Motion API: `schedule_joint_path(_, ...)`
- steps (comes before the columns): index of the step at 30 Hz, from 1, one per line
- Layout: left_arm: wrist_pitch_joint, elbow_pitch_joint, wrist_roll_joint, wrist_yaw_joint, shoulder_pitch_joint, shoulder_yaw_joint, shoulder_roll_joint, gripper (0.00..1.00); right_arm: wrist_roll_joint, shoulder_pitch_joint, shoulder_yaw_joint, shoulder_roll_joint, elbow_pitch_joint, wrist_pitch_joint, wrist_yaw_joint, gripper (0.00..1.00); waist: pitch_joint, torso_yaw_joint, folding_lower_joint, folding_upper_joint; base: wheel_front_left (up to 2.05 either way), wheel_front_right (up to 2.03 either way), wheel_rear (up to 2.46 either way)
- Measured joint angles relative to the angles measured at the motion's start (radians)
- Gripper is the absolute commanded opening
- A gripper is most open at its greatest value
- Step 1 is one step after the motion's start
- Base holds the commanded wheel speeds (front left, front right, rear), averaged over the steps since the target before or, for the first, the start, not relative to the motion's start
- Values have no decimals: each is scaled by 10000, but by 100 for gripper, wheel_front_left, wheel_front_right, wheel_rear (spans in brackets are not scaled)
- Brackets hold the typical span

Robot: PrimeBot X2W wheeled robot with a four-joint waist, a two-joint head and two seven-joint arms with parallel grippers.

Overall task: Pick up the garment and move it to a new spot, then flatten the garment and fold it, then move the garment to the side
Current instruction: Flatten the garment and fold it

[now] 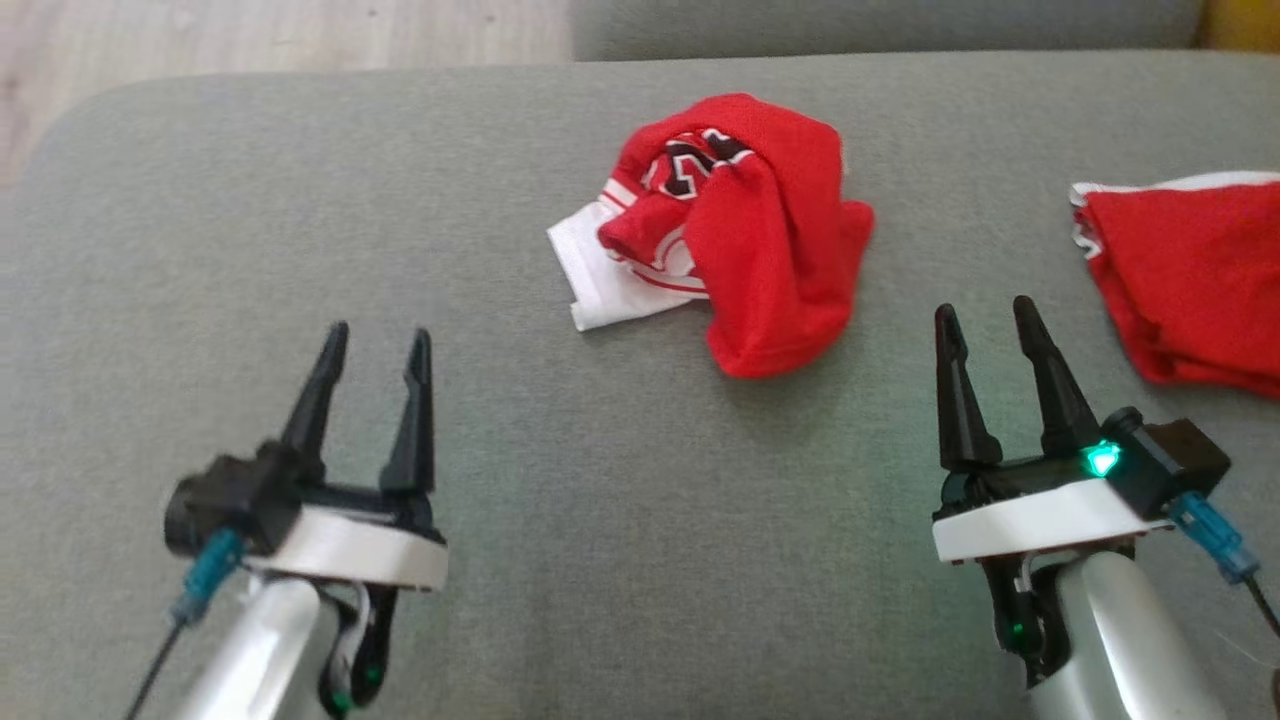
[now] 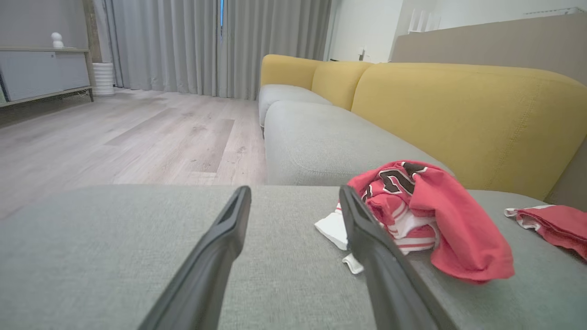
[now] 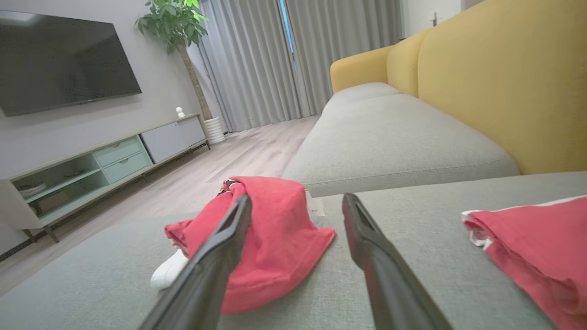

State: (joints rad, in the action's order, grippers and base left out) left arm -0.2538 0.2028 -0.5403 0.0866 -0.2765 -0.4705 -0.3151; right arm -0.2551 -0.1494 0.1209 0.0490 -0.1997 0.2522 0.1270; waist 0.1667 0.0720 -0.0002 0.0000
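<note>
Red and white, the crumpled garment lies bunched toward the grey cushion's far edge, while the left gripper and right gripper hover empty nearer the front edge, jaws spread wide, apparently readied to pick it up.

Head view looking down, both wrist views low, sharing garment
</note>
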Motion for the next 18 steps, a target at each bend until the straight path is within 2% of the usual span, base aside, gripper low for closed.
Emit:
schedule_joint_path(7, 0, -142, 713, -533, 375, 690, 681, 100, 184, -49, 506, 2, -247, 0, 0, 100, -43, 378, 0, 0, 0, 0, 0)
schedule_joint_path(13, 0, 42, 1116, -974, 375, 1104, 1156, 100, 631, -623, 1927, 4, -1745, -391, 0, 100, 115, 538, 2, 0, 0, 0, 0)
schedule_joint_path(18, 0, 309, 1400, -1338, 365, 1275, 1540, 100, 1170, -1811, 2293, 17, -3039, -798, 0, 100, 292, 761, 3, 0, 0, 0, 0)
